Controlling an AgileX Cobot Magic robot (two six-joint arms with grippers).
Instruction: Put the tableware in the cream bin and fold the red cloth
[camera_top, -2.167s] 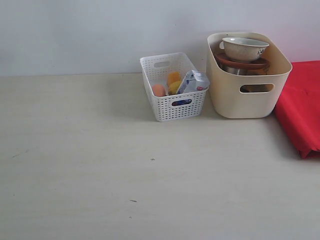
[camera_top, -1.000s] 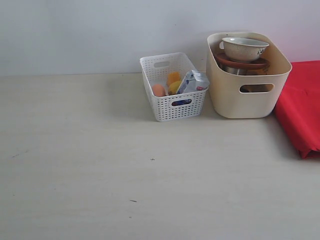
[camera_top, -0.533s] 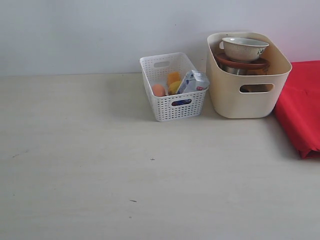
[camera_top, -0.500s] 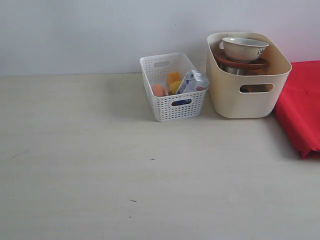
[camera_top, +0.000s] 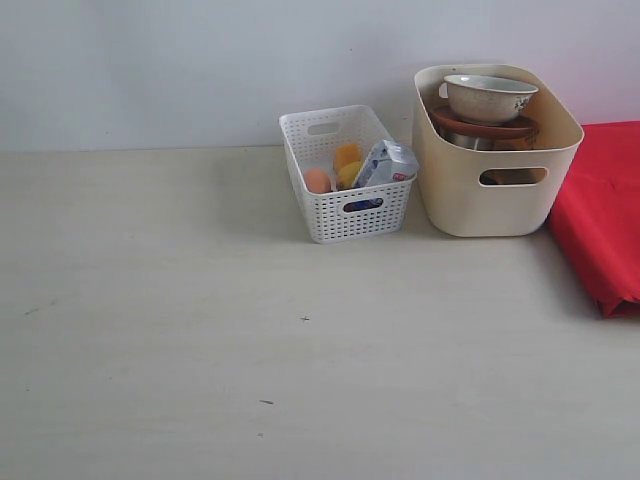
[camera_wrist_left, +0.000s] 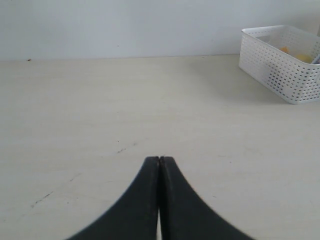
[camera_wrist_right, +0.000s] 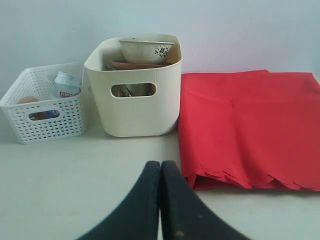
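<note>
The cream bin stands at the back right. Inside it the pale bowl rests on the terracotta plate, with a bit of steel cup under the plate. Knife, spoon and chopsticks are hidden. The red cloth lies folded in layers right of the bin, scalloped edges toward the front. My left gripper is shut over bare table, holding nothing. My right gripper is shut, holding nothing, in front of the bin and the cloth. Neither gripper shows in the exterior view.
A white lattice basket holding an egg, yellow food and a milk carton stands left of the bin. A wall runs behind everything. Pale tabletop stretches out in front.
</note>
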